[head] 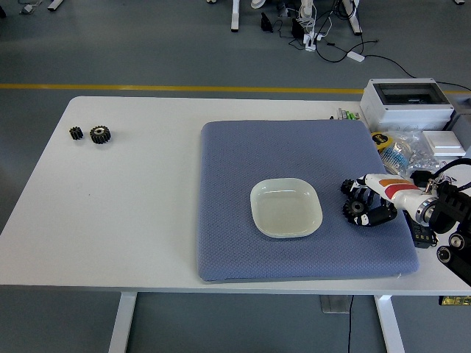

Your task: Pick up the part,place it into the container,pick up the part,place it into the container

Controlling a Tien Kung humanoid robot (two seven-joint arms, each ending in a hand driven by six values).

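Head view: the right hand [368, 204] reaches in from the right edge onto the blue mat [243, 154], its black fingers [379, 216] curled around a black gear [355, 207] that sits on the mat at the hand's tip. The fingers touch the gear, but whether it is gripped firmly or has left the mat cannot be told. A second, smaller gear [347, 187] lies on the mat just beyond the hand's upper fingers, near the first one. Just to the left of the hand, past the gears, a pale square dish [286, 208] rests on the mat with nothing in it. Far to the left of the hand, well apart from the mat, two more black gears [100, 134] sit close together near the table's far left corner, the smaller to the left of the larger. Behind the hand, at the table's right edge, stand a grey box [407, 103] with a clear lid and a clutter of small items. The white table [132, 220] carries all of it.
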